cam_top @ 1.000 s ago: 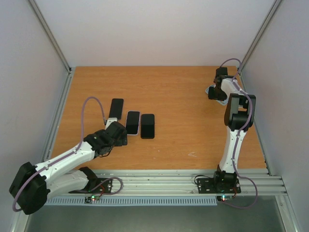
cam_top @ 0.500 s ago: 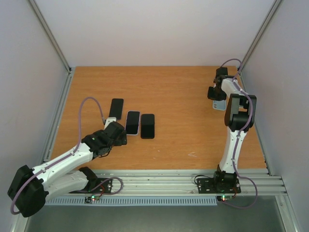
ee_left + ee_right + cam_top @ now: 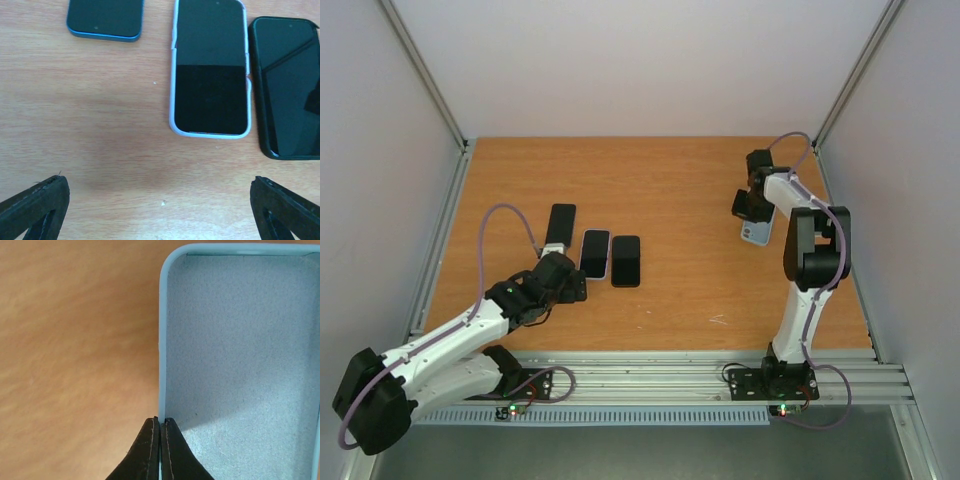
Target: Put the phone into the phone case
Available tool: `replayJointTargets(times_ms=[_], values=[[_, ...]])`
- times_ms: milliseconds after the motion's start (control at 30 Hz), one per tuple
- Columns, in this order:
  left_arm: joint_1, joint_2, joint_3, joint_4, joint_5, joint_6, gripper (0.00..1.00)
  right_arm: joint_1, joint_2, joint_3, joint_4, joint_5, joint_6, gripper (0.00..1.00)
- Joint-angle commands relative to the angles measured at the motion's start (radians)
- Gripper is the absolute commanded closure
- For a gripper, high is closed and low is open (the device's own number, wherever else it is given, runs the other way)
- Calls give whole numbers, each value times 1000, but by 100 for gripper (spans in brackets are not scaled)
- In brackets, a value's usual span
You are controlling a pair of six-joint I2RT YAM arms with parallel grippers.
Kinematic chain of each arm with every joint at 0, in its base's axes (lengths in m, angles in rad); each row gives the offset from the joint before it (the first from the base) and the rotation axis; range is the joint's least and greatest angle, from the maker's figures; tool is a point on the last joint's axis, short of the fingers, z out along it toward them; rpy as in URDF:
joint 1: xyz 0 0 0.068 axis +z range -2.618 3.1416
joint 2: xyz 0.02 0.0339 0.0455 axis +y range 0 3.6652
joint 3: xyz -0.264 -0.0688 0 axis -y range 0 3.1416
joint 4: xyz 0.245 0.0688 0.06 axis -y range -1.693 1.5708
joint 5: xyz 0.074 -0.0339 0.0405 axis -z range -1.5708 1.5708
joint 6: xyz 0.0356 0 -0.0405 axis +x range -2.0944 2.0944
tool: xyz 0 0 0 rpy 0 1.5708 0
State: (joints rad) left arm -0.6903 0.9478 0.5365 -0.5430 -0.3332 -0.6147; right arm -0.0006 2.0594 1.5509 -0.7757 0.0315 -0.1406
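White-walled cell, orange wood-grain tabletop (image 3: 680, 190), aluminium rail (image 3: 720, 372) along the near edge where both arms are bolted. Three phones lie flat and screen-up on the left half of the tabletop: a blue-rimmed phone (image 3: 561, 222) farthest back and left, a lilac-cased phone (image 3: 595, 253) next to it, and a black phone (image 3: 626, 260) on the right. The lilac and black ones lie side by side with long edges parallel, so close I can't tell if they touch. The blue one is clearly apart from the lilac one. Can't tell which of the three is meant for the case. Left pincer (image 3: 159, 182) hovers low just in front of the phones, jaws wide apart with nothing between them. In the left wrist view the near end of the lilac phone sits between and beyond the two fingertips. The empty light-blue phone case (image 3: 240, 350) is on the far right side, well apart from the phones. Right pincer (image 3: 161, 422) is closed tight on it, fingertips pinching the thin left side wall, one inside and one outside. The case's open side with its grey lining faces the wrist camera. In the top view the case hangs just below the pincer. It looks lifted off the wood, but I can't confirm the gap.
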Motion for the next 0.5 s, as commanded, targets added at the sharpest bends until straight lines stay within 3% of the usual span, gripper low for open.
replayJointTargets(times_ms=[0, 233, 467], values=[[4, -16, -20, 86, 80, 23, 1, 73, -138, -140, 58, 18, 212, 99], [3, -57, -39, 161, 178, 40, 0, 231, -376, -435, 185, 36, 444, 99], [2, -57, -51, 210, 296, 23, 1, 420, -585, -562, 243, 67, 625, 99]])
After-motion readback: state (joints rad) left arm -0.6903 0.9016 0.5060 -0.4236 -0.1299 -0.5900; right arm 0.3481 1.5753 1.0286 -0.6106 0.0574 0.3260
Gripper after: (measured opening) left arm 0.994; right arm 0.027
